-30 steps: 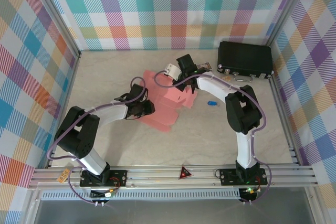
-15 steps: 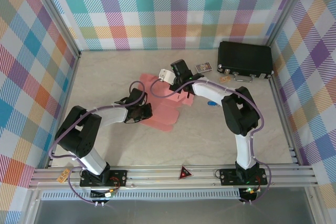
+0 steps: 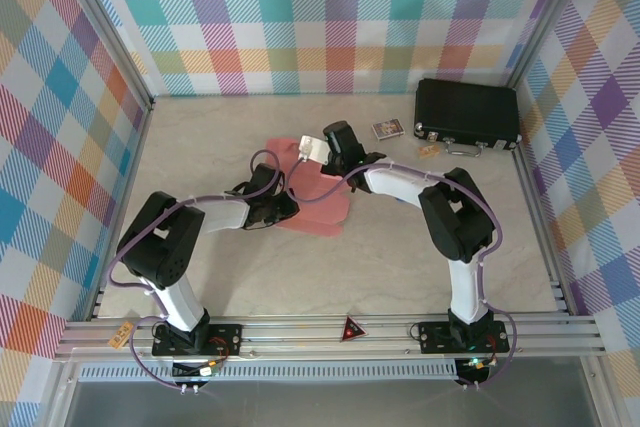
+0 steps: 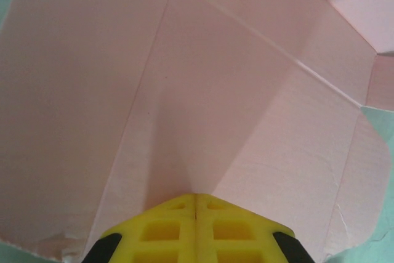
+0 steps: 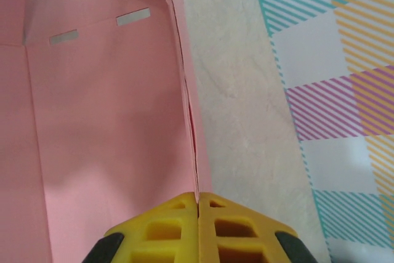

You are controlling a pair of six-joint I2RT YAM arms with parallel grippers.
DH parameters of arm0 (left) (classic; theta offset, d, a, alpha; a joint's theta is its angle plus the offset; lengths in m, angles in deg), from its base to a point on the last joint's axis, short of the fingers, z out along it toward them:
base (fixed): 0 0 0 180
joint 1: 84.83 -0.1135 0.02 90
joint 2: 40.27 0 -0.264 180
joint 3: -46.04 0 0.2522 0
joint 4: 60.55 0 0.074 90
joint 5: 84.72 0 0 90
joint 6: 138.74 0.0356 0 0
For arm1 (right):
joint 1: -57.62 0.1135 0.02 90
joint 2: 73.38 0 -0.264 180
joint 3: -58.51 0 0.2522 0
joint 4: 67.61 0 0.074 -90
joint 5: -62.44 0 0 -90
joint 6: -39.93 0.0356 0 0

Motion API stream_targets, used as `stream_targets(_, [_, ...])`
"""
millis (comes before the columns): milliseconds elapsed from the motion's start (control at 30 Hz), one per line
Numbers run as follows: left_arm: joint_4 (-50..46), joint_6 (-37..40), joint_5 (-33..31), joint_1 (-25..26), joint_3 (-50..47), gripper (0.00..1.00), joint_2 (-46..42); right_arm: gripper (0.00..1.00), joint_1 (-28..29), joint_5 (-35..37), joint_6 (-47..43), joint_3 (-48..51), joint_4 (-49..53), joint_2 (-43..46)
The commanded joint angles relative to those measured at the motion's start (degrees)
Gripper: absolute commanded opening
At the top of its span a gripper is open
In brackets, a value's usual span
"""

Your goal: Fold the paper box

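The box (image 3: 325, 213) looks folded tighter than a second ago and lies far-left to near-right. Only my right gripper (image 5: 198, 198) pinches it.

The box (image 4: 203, 103) is matt pink card, faintly grained, creased. The left gripper (image 4: 196, 196) is smooth yellow plastic. The table (image 5: 240, 121) looks matt, mottled.

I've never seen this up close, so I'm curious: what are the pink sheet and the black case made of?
The pink sheet looks like thin matte card: sharp crease lines, cut slots, a slightly frayed edge. The black case seems a stiff shell, perhaps plastic, with a dull finish and pale fittings on its front edge.
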Motion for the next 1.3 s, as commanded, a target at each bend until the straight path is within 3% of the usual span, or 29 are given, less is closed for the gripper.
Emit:
stream_targets(0, [0.8, -1.5, 0.9, -0.3, 0.3, 0.0, 3.2, 0.04, 1.2, -0.2, -2.1, 2.3, -3.4, 1.8])
stream_targets(700, [4.5, -1.9, 0.6, -0.3, 1.3, 0.0, 6.4, 0.03, 2.3, -1.8, -10.8, 12.3, -17.5, 2.9])
stream_targets(1267, [4.0, -1.3, 1.0, -0.4, 1.2, 0.02, 5.2, 0.05, 2.9, 1.2, -17.2, 17.0, -30.7, -0.5])
